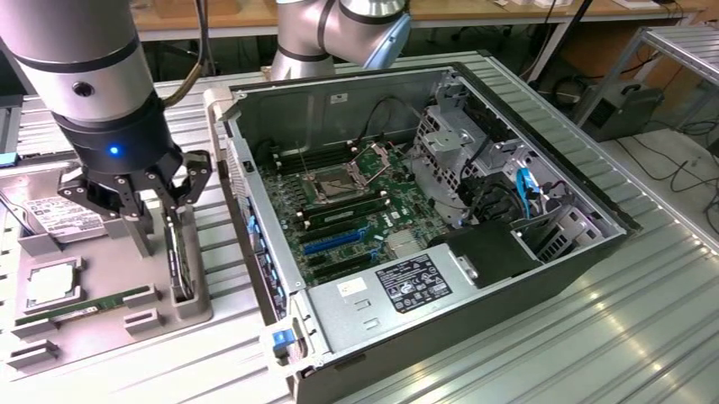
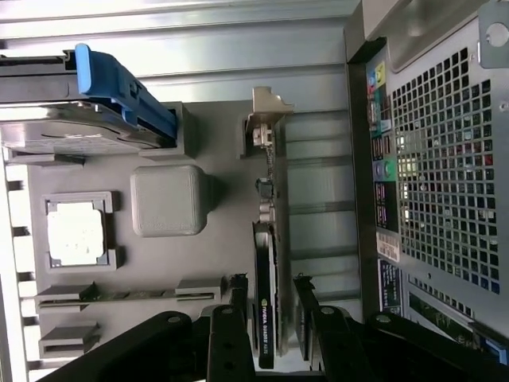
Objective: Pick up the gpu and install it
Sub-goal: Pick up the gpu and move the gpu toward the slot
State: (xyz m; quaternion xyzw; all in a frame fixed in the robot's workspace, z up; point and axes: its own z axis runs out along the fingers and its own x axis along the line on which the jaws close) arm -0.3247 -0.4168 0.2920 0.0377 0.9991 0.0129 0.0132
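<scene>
Ext view: my gripper [image 1: 163,223] is spread, gripping nothing. The gpu [image 1: 177,252] stands on edge in a grey moulded tray [image 1: 168,316], just below my fingers.
Wrist view: gpu [image 2: 266,318] sits between my fingertips, unclamped. Thin dark card, long axis running away from my palm, silver bracket [image 2: 266,111] at far end.

1 gpu [image 2: 266,310], 1 hard drive [image 1: 56,217], 1 processor [image 2: 76,231], 1 computer case [image 1: 472,328].

The gpu [image 2: 266,239] stands on edge in a slot of the grey tray [image 2: 219,255], its silver bracket [image 2: 266,119] at the end away from the gripper [image 2: 269,282]. The fingers [image 2: 237,318] are spread, one on each side of the card and clear of both faces. A perforated computer case [image 2: 445,159] lies beside the tray.
</scene>
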